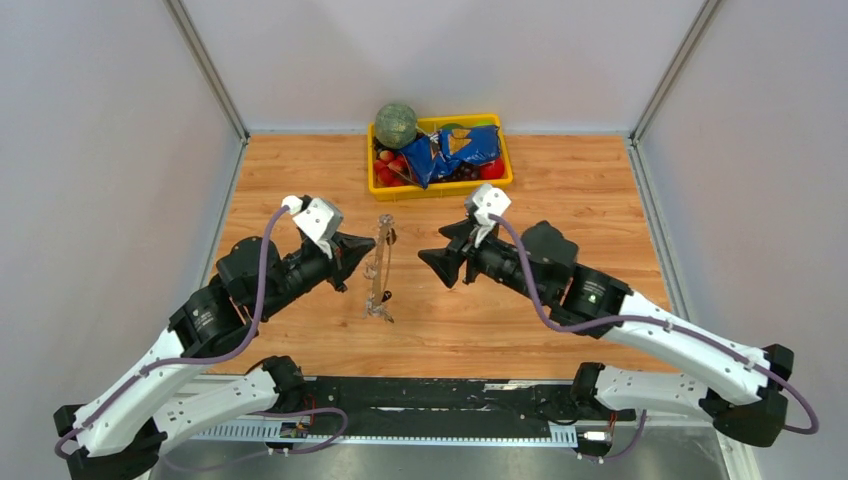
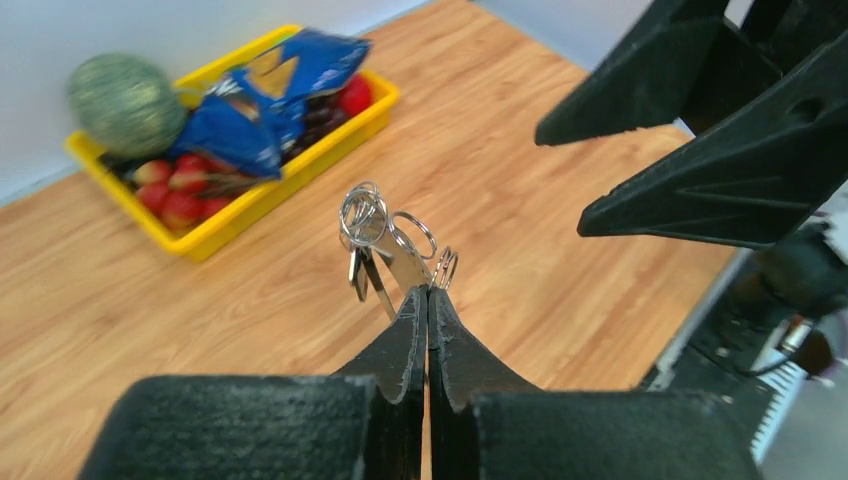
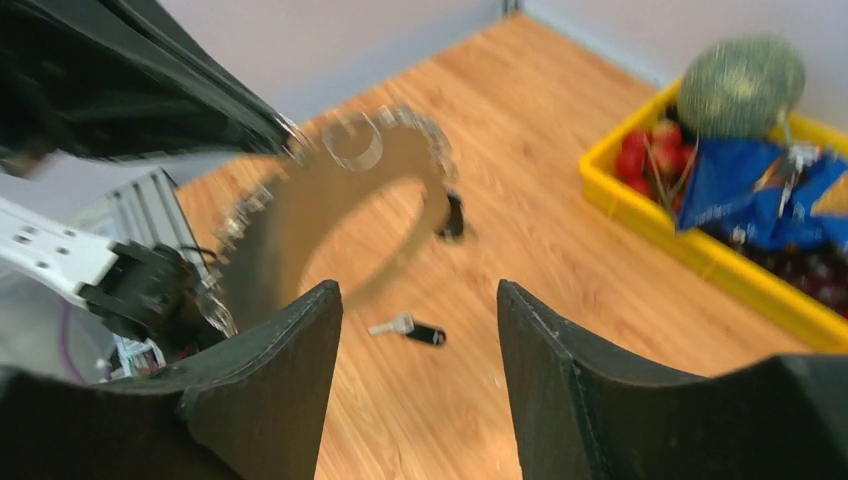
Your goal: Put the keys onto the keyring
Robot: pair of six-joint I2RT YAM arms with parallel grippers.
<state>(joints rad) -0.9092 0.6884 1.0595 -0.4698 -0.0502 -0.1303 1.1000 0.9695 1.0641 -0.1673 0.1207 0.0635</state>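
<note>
Keyring [image 2: 362, 215]: one, held off the surface [image 1: 290, 170], with the left hand [image 2: 428, 296] clamped on its edge.
Right hand [image 3: 418, 290]: fingers apart, empty, facing the ring.
Loose key [image 3: 410, 329]: one, lying on the surface.
Hanging key [image 3: 452, 214]: one, apparently already on the ring.
Risk: the thin pinch may let the ring swivel or slip when a key is pushed on.
</note>
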